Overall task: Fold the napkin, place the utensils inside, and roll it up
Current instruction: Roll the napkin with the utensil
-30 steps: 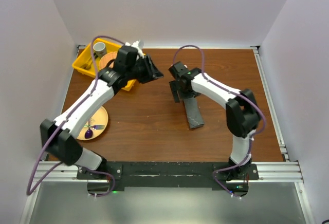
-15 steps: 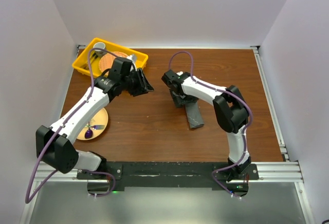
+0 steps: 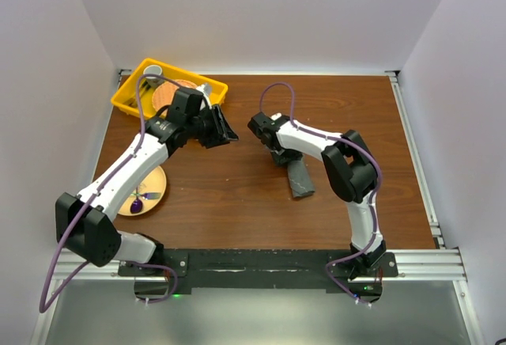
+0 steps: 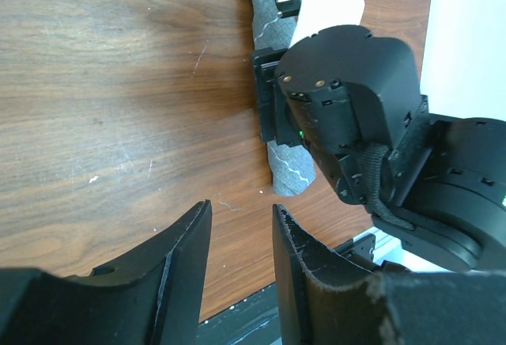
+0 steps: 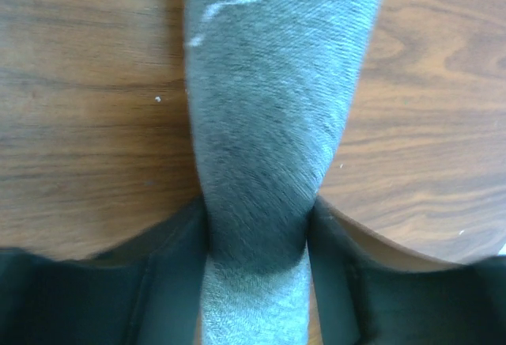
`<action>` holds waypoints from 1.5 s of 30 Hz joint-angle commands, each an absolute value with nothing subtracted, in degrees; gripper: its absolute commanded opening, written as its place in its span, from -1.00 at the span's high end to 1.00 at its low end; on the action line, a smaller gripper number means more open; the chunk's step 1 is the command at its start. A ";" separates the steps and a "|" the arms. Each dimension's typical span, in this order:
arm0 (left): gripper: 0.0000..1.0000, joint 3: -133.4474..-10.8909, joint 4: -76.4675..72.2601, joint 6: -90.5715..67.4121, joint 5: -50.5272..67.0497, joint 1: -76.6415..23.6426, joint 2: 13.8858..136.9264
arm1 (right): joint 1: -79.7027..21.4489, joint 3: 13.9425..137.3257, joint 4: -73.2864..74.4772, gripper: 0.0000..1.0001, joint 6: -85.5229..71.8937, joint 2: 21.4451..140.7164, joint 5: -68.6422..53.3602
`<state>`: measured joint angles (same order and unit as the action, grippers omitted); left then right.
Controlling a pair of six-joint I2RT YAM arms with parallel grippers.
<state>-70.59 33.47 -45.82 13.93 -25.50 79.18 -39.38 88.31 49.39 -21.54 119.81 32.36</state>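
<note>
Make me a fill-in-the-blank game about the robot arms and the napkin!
1. The right gripper is shut on the rolled napkin, which lies on the ____.
2. The left gripper holds ____.
3. The bin in the far left corner is ____.
Missing words: table; nothing; yellow.

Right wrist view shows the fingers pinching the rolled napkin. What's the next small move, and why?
Probably open the right gripper a little and lift straight up. The napkin already lies as a tight roll on the table, squeezed narrow between the fingers, and the left gripper hangs open clear of it. Whether utensils are inside cannot be seen.
</note>
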 commanded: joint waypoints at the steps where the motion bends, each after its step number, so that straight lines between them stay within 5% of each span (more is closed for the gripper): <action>1: 0.17 -72.25 30.50 -44.74 16.17 -24.87 79.80 | -39.38 85.96 45.18 0.18 -20.66 118.57 33.14; 5: 0.17 -71.89 29.45 -44.65 16.96 -24.79 79.89 | -38.94 85.52 44.30 0.26 -19.43 118.48 31.74; 9: 0.17 -71.90 28.83 -44.74 17.40 -24.52 80.51 | -38.32 85.96 43.68 0.69 -18.11 116.81 25.33; 12: 0.17 -71.81 28.39 -45.09 18.01 -24.17 80.86 | -38.14 87.53 42.10 0.75 -16.18 114.79 15.76; 27: 0.17 -68.99 13.37 -47.81 30.32 -23.99 89.20 | -26.90 73.76 18.12 0.79 -26.62 111.27 -38.63; 45: 0.21 -79.71 -4.22 -53.87 37.44 -26.54 113.28 | -13.63 68.90 18.18 0.57 -16.45 116.54 -52.12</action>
